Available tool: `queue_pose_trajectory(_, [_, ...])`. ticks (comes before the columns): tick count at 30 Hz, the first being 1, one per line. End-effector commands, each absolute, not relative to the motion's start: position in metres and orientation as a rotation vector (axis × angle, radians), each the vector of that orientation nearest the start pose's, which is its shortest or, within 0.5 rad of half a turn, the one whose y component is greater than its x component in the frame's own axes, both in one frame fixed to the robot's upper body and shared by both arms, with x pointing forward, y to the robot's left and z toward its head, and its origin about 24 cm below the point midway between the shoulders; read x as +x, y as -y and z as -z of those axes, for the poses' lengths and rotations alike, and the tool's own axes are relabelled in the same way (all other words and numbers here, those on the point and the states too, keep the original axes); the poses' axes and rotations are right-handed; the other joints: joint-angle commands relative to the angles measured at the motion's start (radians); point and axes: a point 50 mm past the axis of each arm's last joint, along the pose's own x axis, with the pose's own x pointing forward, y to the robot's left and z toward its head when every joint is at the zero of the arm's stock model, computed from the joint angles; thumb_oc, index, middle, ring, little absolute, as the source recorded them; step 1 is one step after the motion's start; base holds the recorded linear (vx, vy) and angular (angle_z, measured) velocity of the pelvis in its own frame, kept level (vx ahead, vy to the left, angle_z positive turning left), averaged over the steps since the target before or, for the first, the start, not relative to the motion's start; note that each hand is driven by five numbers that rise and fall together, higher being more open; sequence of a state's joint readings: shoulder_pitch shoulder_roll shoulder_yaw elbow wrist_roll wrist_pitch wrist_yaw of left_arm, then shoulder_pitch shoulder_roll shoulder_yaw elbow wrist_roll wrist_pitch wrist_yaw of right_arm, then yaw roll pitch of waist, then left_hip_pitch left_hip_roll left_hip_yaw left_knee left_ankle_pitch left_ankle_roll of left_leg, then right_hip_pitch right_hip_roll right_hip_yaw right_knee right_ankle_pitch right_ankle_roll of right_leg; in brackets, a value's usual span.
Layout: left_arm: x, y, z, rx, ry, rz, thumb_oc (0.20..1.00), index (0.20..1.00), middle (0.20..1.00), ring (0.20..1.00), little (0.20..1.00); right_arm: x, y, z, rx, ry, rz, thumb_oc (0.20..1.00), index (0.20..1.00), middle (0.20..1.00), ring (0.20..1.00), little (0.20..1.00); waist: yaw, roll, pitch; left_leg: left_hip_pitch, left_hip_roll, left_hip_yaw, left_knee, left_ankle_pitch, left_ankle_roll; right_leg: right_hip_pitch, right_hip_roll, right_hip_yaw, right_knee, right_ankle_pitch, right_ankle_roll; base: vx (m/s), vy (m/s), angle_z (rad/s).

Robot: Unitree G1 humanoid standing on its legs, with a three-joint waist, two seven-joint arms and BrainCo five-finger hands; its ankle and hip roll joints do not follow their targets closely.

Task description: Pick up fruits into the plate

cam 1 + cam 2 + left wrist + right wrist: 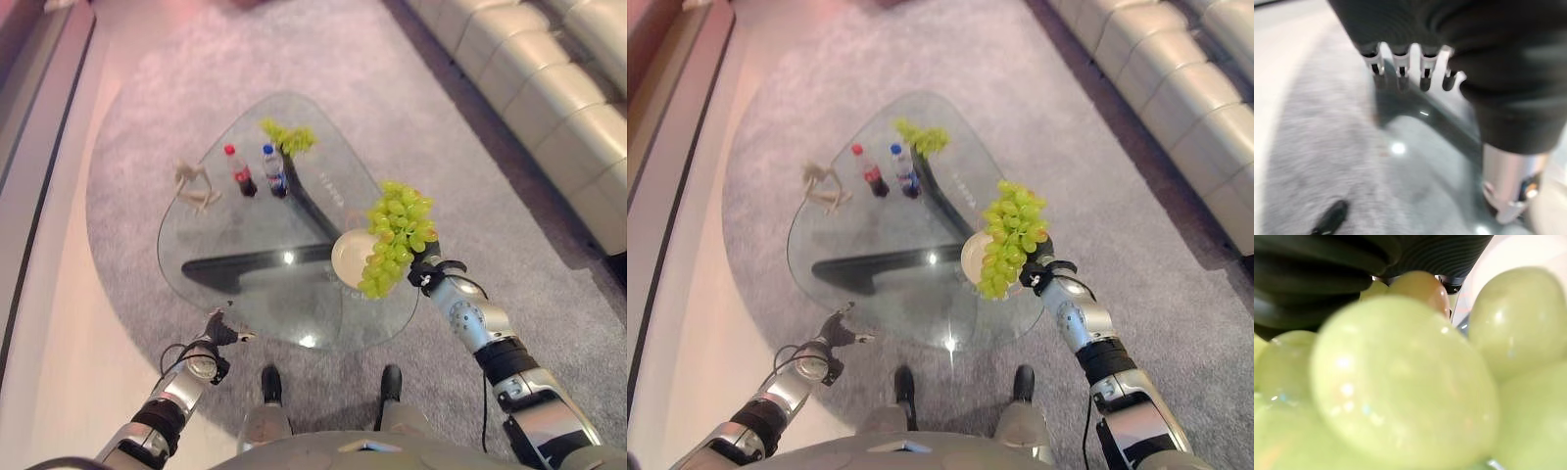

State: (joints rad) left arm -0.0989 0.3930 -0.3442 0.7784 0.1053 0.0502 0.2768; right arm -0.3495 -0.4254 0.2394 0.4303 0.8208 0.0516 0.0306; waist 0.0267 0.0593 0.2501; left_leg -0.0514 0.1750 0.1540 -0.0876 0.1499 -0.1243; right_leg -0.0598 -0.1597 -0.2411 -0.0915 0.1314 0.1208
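A: So what does the right hand (427,266) hold?

B: Its fingers are hidden behind a bunch of green grapes (396,238), which hangs lengthwise high over the white plate (348,257) on the glass table (245,245); the grip itself I cannot tell.

A: And the other?

B: The left hand (217,331) hangs relaxed off the table's near edge. A second grape bunch (289,138) lies far across.

A: Any difference between views?

B: The right wrist view shows grapes pressed close; the eye views show the plate beneath them.
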Motion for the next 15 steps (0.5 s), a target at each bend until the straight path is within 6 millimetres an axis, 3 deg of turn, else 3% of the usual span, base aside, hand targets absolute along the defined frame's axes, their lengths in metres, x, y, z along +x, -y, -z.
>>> queue_pose_trajectory(1, [0.226, -0.257, 0.075, 0.727, -0.569, -0.206, 1.000, 1.000, 1.000, 1.000, 1.000, 0.346, 0.184, -0.105, 0.332, 0.069, -0.158, 0.200, 0.200, 0.200, 0.200, 0.200, 0.023, -0.039, 0.070, -0.054, -0.045, -0.007, 0.077, -0.097, 0.030, 0.000, -0.009, -0.042, 0.140, -0.140, -0.022, -0.07, -0.008, 0.13])
queue_pose_trajectory(7, [0.209, -0.267, 0.087, 0.690, -0.628, -0.309, 1.000, 1.000, 1.000, 1.000, 1.000, 0.353, 0.206, -0.100, 0.297, 0.052, -0.058, 0.200, 0.200, 0.200, 0.200, 0.200, 0.052, -0.029, 0.123, -0.096, -0.067, -0.034, 0.095, -0.099, 0.035, -0.034, 0.000, -0.049, 0.170, -0.155, -0.039, -0.02, -0.018, 0.13])
queue_pose_trajectory(15, [0.199, -0.276, 0.089, 0.644, -0.621, -0.394, 1.000, 1.000, 1.000, 1.000, 1.000, 0.364, 0.239, -0.115, 0.245, 0.097, 0.071, 0.200, 0.200, 0.200, 0.200, 0.200, 0.091, 0.004, 0.216, -0.193, -0.111, -0.065, 0.176, -0.104, 0.039, -0.116, 0.000, -0.070, 0.252, -0.174, -0.056, -0.05, -0.017, 0.12])
